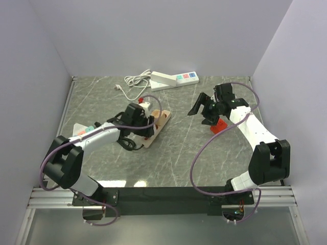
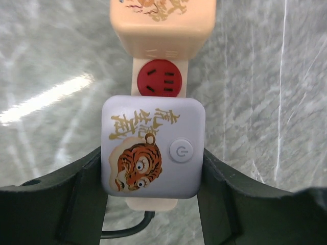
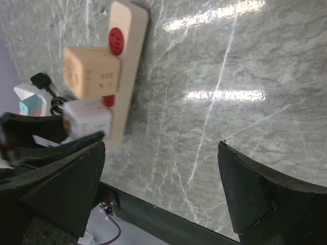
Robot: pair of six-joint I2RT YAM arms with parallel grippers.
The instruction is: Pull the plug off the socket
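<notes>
A beige power strip (image 1: 163, 118) lies at mid-table with two cube adapters plugged into it. My left gripper (image 2: 152, 159) is shut on the nearer one, a white cube adapter with a tiger picture (image 2: 153, 148), one finger pressed against each side. Beyond it come a red socket (image 2: 159, 78) and a beige cube (image 2: 163, 20). A thin black cord (image 2: 127, 229) leaves the strip's near end. The small black plug (image 3: 39, 79) shows at the left of the right wrist view; I cannot tell whether it sits in a socket. My right gripper (image 3: 161, 148) hangs open over bare table.
A white power strip (image 1: 173, 79) with coloured sockets and a coiled white cord (image 1: 135, 81) lies at the back. Another white strip (image 1: 84, 130) sits under my left arm. A small red object (image 1: 219, 125) rests below my right arm. Walls close in three sides.
</notes>
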